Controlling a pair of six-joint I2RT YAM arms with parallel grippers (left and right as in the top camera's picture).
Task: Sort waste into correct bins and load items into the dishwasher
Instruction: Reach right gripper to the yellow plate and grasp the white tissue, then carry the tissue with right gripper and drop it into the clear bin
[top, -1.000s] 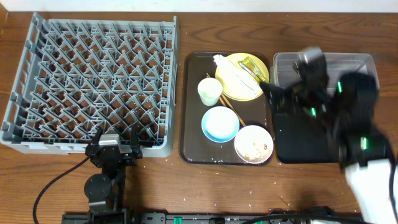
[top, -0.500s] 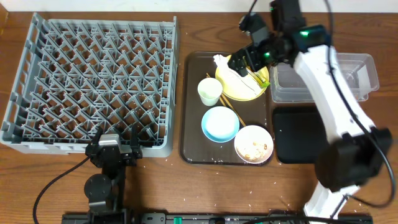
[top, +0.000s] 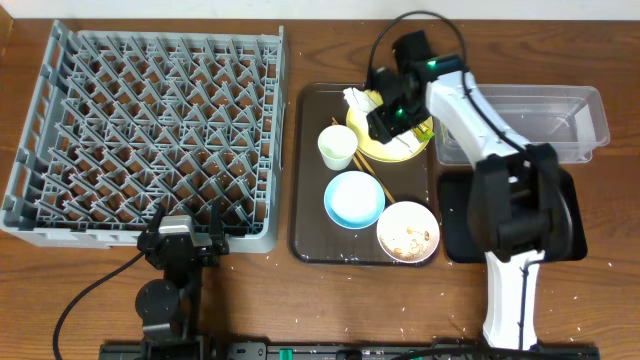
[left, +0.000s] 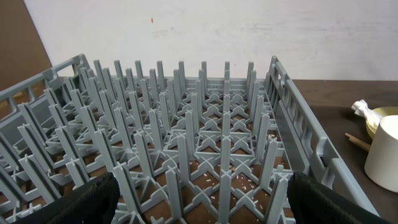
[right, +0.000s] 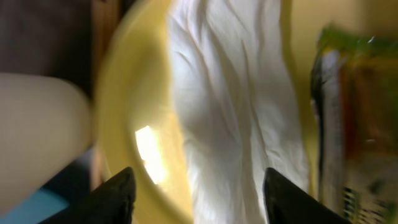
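My right gripper (top: 388, 112) is open just above the yellow plate (top: 372, 138), its fingers (right: 199, 199) on either side of the crumpled white napkin (right: 233, 106). The green-and-yellow wrapper (right: 357, 118) lies on the plate beside the napkin. The white cup (top: 337, 147), light blue bowl (top: 354, 198), white bowl with rice scraps (top: 408, 231) and chopsticks (top: 372, 175) sit on the brown tray (top: 305, 170). My left gripper (left: 199, 199) is open and empty at the near edge of the grey dish rack (top: 140, 130). The clear tub (top: 560, 120) and black tray (top: 470, 225) are at the right.
Rice grains are scattered on the wooden table (top: 330, 300) and under the rack (left: 242, 177). The cup also shows at the right edge of the left wrist view (left: 384, 152). My right arm (top: 480, 110) stretches over the clear tub.
My right arm swung from over the black tray a little to the left and came down over the yellow plate, its open fingers now around the napkin. The left arm has not moved.
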